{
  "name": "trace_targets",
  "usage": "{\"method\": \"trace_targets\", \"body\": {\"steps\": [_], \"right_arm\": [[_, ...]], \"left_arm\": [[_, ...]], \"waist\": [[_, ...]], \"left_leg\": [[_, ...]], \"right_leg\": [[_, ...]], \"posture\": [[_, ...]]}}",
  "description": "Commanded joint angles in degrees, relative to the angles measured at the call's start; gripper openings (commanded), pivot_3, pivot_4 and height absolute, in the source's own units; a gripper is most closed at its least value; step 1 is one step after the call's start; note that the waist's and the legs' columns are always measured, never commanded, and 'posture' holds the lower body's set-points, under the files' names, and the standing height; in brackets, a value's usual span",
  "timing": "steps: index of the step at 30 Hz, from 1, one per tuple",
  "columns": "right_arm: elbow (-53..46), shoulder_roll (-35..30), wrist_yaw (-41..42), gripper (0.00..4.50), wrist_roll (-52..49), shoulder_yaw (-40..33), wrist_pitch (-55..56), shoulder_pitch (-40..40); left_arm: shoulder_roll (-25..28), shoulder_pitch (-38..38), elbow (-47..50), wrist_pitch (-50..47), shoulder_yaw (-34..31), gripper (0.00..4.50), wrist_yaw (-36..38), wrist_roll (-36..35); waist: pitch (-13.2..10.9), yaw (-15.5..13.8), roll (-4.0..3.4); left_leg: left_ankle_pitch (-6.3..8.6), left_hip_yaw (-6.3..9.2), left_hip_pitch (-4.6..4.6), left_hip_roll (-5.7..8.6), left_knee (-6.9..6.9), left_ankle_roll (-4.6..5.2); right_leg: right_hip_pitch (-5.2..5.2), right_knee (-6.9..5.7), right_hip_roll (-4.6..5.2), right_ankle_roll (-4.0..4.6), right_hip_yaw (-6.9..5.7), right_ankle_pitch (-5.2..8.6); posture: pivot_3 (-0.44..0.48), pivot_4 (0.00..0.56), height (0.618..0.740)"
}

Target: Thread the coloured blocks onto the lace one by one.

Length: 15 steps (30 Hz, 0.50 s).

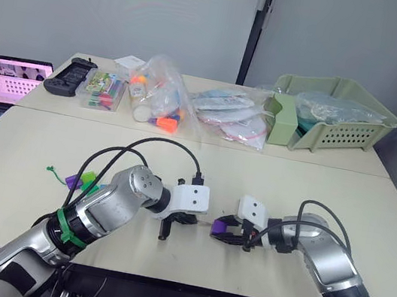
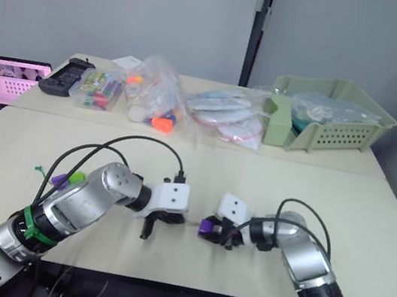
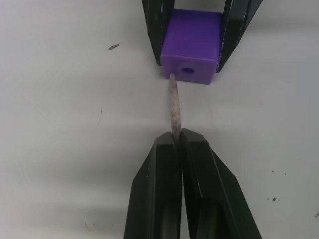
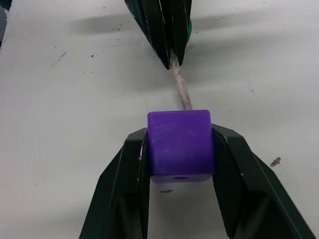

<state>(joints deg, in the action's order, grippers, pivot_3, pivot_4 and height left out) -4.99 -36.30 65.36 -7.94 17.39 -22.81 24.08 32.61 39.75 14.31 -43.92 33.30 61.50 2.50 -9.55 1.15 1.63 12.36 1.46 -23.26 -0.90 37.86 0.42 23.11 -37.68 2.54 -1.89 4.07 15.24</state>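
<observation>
In the lower middle of the left eye view you see both grippers meeting just above the pale worktop (image 1: pixel 328 193). Your right gripper (image 4: pixel 179 144) is closed on a purple block (image 4: pixel 180 144), one finger pressing each side, and the hole of the block faces the other arm. Your left gripper (image 3: pixel 178 142) has its fingers pressed together on the stiff pale tip (image 3: pixel 174 104) of the lace. In the left wrist view the end of the tip touches the face of the block just beside the hole, slightly to the left of it, so it is not inside. In the right wrist view the tip passes behind the upper edge of the block, and you cannot tell from there if it enters.

At the lower left of the left eye view, a second purple block (image 1: pixel 72 181) and a lime green block (image 1: pixel 89 177) lie together on the worktop, partly behind your left arm, with a piece of the green lace (image 1: pixel 56 171) beside them.

Along the far edge, at the upper part of the frame, stand a pale green basket (image 1: pixel 353 132), some clear plastic bags (image 1: pixel 227 115) and a laptop (image 1: pixel 8 80)
</observation>
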Motion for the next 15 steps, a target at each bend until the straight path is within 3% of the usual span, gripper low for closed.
{"method": "trace_targets", "body": {"steps": [1,7,15], "right_arm": [[-0.87,0.53,0.36,1.17,0.36,2.11,-1.00,-0.21],[-0.73,0.99,-0.33,1.17,0.80,2.28,-1.61,0.29],[-0.42,0.65,-0.64,1.17,1.17,2.03,-1.51,-0.12]], "left_arm": [[-1.62,1.61,1.04,1.67,0.46,0.00,-0.10,-0.25],[-3.13,2.15,0.26,2.79,1.19,0.00,0.64,-0.62],[-1.27,2.40,2.07,1.70,0.60,0.00,2.28,-0.70]], "waist": [[0.00,-0.02,0.00],[0.00,-0.04,0.00],[0.00,-0.04,0.00]], "left_leg": [[0.00,-0.01,0.00,0.00,0.00,0.00],[0.00,0.00,0.00,0.00,0.00,0.00],[0.00,-0.01,0.01,0.00,0.00,0.00]], "right_leg": [[0.00,0.00,0.00,0.00,0.00,0.00],[-0.01,0.00,0.00,0.00,0.00,0.00],[-0.01,0.00,0.00,0.00,0.00,0.00]], "posture": [[0.000,0.150,0.740],[0.000,0.150,0.740],[0.000,0.150,0.740]]}}
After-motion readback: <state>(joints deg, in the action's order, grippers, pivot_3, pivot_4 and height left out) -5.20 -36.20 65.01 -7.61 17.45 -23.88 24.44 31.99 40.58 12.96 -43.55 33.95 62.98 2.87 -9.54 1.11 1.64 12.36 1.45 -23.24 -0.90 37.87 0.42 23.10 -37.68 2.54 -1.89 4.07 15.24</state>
